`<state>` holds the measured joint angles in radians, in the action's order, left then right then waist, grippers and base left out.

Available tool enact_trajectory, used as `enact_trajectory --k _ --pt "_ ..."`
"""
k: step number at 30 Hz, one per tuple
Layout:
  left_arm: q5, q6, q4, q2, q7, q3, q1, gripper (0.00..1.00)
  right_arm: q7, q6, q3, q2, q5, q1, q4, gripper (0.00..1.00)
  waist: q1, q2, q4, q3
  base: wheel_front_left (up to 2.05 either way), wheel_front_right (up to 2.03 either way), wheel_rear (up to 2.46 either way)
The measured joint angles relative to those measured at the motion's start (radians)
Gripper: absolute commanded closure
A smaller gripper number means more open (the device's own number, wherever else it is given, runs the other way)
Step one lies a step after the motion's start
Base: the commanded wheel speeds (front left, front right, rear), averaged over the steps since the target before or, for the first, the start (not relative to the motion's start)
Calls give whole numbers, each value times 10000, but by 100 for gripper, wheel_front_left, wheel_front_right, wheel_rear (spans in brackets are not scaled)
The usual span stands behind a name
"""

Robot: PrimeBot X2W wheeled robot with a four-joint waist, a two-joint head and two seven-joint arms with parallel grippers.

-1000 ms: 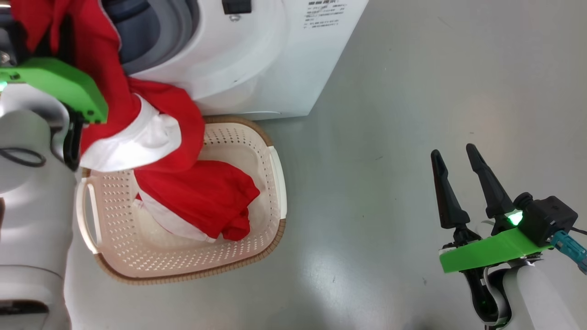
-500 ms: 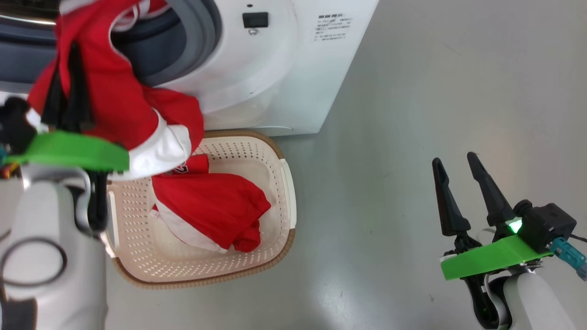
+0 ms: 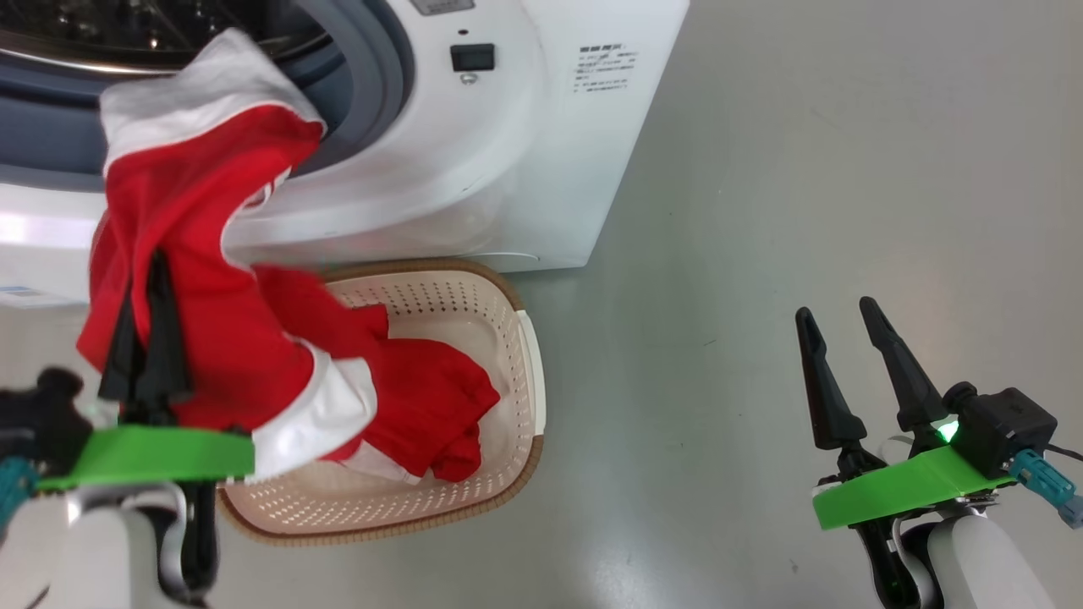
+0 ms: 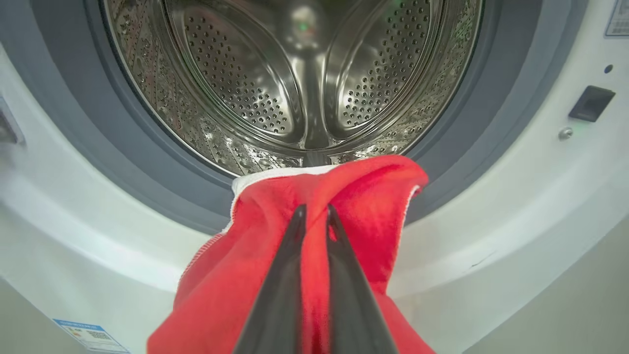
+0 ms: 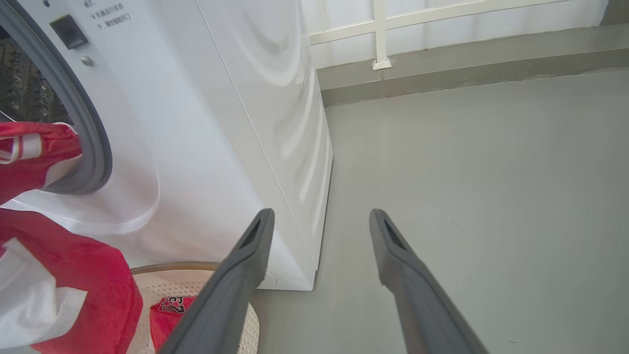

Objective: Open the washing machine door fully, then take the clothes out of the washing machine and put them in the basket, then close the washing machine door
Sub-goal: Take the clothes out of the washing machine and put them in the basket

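My left gripper [image 3: 144, 279] is shut on a red garment with white panels [image 3: 211, 355], low at the left of the head view. The cloth trails from the grey rubber ring of the washing machine [image 3: 508, 169] down over the basket [image 3: 440, 292]. In the left wrist view the fingers pinch the red fabric [image 4: 363, 196] in front of the bare steel drum [image 4: 304, 88]. A second red piece of the clothes [image 3: 440, 397] lies inside the basket. My right gripper [image 3: 838, 317] is open over the floor, holding nothing. The washing machine door is out of view.
The basket stands on the grey floor [image 3: 761, 211] right against the machine's front. To the right of the machine the floor runs back to a pale wall with a white frame [image 5: 378, 29].
The head camera has shifted. My left gripper has drawn back from the drum opening toward me, pulling the garment further out over the basket. The right arm has stayed put.
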<state>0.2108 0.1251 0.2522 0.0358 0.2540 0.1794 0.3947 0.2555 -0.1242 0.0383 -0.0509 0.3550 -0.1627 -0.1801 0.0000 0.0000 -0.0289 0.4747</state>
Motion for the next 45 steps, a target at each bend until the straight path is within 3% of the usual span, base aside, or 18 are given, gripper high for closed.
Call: enact_trajectory --k 8,15,35,45 --pt "447 -146 -410 -27 0 -305 -1141 100 0 0 23 2 0 1 -10 0 0 0 -89 -33 0 0 0" --pt "650 -378 180 -31 0 -976 -1440 100 0 0 40 2 0 1 -8 0 0 0 -139 42 0 0 0" --pt "-81 -102 6702 -19 -2 -1546 2475 100 0 0 -12 2 59 -570 305 0 0 0 -321 1620 0 0 0" --pt "-282 -88 8824 161 -2 -1643 3849 100 0 0 4 2 148 -934 378 0 -1 0 -592 2353 0 0 0"
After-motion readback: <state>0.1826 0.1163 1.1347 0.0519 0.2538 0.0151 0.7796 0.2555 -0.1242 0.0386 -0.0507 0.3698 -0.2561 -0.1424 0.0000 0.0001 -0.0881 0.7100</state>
